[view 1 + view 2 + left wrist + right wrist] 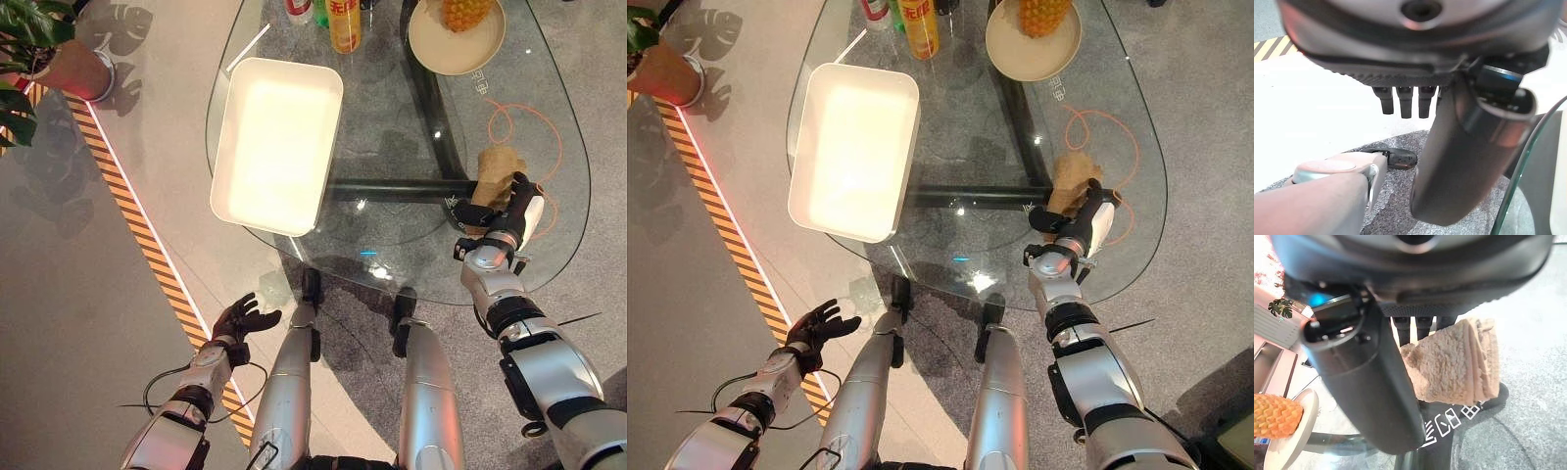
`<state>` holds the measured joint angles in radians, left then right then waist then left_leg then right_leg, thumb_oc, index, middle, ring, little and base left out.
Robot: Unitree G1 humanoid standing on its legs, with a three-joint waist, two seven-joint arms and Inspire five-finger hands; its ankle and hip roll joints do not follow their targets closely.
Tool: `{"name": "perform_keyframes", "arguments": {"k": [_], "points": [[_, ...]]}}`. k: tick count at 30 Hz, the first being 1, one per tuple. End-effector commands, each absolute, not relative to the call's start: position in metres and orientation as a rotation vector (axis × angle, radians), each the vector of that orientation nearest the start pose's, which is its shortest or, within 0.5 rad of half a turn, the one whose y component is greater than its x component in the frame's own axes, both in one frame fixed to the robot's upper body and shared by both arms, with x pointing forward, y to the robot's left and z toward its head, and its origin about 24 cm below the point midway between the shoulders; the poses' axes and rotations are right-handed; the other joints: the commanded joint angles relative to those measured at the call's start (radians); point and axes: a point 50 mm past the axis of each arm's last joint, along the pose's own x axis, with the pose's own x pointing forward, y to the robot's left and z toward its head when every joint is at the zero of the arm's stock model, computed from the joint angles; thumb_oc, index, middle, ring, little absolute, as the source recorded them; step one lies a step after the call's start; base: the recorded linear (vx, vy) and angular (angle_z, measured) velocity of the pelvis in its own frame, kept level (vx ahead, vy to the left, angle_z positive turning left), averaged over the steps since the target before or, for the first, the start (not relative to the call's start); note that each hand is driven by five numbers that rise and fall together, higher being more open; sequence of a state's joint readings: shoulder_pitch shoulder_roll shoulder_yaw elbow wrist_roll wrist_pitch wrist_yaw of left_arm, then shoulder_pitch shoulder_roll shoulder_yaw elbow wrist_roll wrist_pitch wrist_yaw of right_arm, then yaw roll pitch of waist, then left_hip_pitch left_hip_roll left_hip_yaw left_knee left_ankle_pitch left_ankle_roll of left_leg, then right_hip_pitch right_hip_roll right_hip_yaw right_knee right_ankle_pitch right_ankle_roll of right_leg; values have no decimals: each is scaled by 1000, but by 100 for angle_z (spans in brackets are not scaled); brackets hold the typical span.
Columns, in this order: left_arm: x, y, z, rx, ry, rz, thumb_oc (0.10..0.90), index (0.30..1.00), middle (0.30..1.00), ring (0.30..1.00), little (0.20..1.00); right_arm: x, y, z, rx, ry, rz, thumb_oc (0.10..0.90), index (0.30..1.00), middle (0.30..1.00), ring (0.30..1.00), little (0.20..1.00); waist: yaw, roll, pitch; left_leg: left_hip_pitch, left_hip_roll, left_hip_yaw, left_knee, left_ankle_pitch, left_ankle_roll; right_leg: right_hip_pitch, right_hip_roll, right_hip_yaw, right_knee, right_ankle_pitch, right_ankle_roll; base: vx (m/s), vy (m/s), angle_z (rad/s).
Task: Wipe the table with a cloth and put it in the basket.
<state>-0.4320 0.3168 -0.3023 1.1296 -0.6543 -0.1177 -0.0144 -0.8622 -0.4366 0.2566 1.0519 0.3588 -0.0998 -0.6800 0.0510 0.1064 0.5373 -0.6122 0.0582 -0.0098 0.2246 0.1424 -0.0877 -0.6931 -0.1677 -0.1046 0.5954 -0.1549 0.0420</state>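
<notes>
At the upper left of the left eye view a potted plant (39, 49) stands on the floor, and a striped floor tape (137, 235) runs down from it. At the lower left the left hand (243, 318) hangs off the glass table (392, 245), with its fingers spread out and nothing in it. On the left part of the table sits the white basket (276, 142), a long tray with low walls, and nothing is in it yet. At the top middle stands a yellow bottle (344, 24), and to its right a round plate (431, 44) holds a pineapple (466, 12). At the middle right lies the tan cloth (498, 171), folded into a thick pad. The right hand (500, 211) is at its near edge; its fingers are spread open, not yet closed round that edge. The cloth looks soft, light and floppy, so it will bend and sag when lifted. I think the best place to hold it is the folded near edge, where the layers bunch up. Its long side runs from the hand toward the top of the frame, tilted a little right. An orange cord (534, 147) loops round it.
</notes>
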Motion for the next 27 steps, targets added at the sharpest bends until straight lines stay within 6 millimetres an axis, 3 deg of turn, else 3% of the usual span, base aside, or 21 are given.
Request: {"name": "perform_keyframes", "arguments": {"k": [1, 22, 23, 24, 25, 27], "points": [[268, 229, -72, -112, 599, 188, 800, 900, 900, 900, 900, 380, -259, 127, -321, -33, -764, 800, 900, 900, 900, 900, -1, -4, -17, -4, -40, 31, 139, -161, 43, 35, -4, 0, -152, 107, 18, 0, 0, 0], [276, 228, -66, -102, 590, 184, 800, 900, 900, 900, 900, 369, -275, 101, -451, 77, -815, 800, 900, 900, 900, 900, -5, -10, -17, -15, -40, 27, 144, -164, 46, 25, 0, -4, -154, 115, 26, 0, 0, 0], [276, 229, -66, -101, 591, 184, 800, 900, 900, 900, 900, 368, -276, 99, -458, 89, -814, 698, 813, 813, 813, 798, -5, -10, -17, -16, -39, 27, 145, -164, 46, 24, -1, -4, -152, 115, 26, 0, 0, 0], [277, 229, -66, -100, 590, 184, 800, 900, 900, 900, 900, 367, -277, 97, -461, 97, -816, 311, 481, 481, 481, 411, -5, -10, -17, -18, -39, 26, 146, -164, 46, 23, -1, -4, -152, 115, 26, 0, 0, 0], [277, 229, -66, -100, 590, 184, 800, 900, 900, 900, 900, 367, -277, 96, -465, 103, -819, 100, 300, 300, 300, 200, -5, -10, -17, -19, -39, 26, 148, -165, 47, 22, -1, -4, -150, 114, 26, 0, 0, 0], [277, 229, -65, -99, 589, 185, 800, 900, 900, 900, 900, 366, -278, 95, -471, 117, -816, 100, 300, 300, 300, 200, -5, -10, -17, -18, -39, 27, 146, -165, 47, 22, -1, -6, -151, 114, 26, 0, 0, 0]]}}
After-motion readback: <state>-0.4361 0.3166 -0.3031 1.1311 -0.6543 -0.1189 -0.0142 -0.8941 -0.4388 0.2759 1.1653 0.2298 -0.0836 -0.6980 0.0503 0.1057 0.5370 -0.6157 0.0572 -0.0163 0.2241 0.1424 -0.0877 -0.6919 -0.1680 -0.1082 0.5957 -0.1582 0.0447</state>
